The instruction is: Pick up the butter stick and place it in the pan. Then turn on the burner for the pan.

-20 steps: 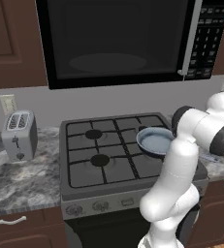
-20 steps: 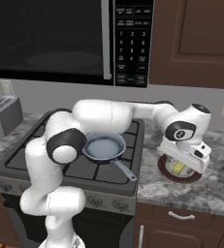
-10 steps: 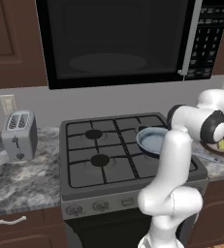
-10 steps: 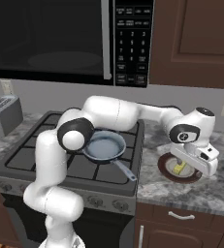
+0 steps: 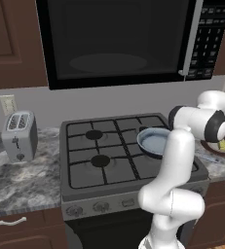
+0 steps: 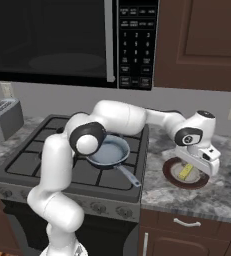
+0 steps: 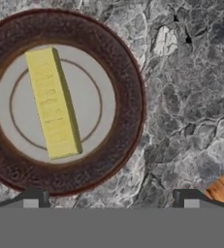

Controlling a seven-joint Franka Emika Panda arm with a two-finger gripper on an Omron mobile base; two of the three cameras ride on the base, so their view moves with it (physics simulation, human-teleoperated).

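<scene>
the pale-yellow rectangular butter stick (image 7: 53, 102) lies flat across the grey middle of a round brown-rimmed plate (image 7: 131, 77), touching nothing else. the plate sits on the mottled grey stone counter (image 7: 191, 97) to the right of the black gas stove (image 6: 34, 150). the two-finger gripper (image 7: 111, 197) hangs above the plate's edge with its dark tips spread wide and nothing between them; the butter stick lies off to one side of the gap, not inside it. from the right base view the gripper (image 6: 203, 161) hovers over the plate (image 6: 173, 175) with the butter stick (image 6: 186, 171) beneath it. the round shallow grey-blue frying pan (image 6: 108, 152) rests on the stove's front right burner, its thin silvery handle pointing toward the counter's front edge, near the plate but apart from it. a silver toaster (image 5: 19, 135) stands on the counter left of the stove.
</scene>
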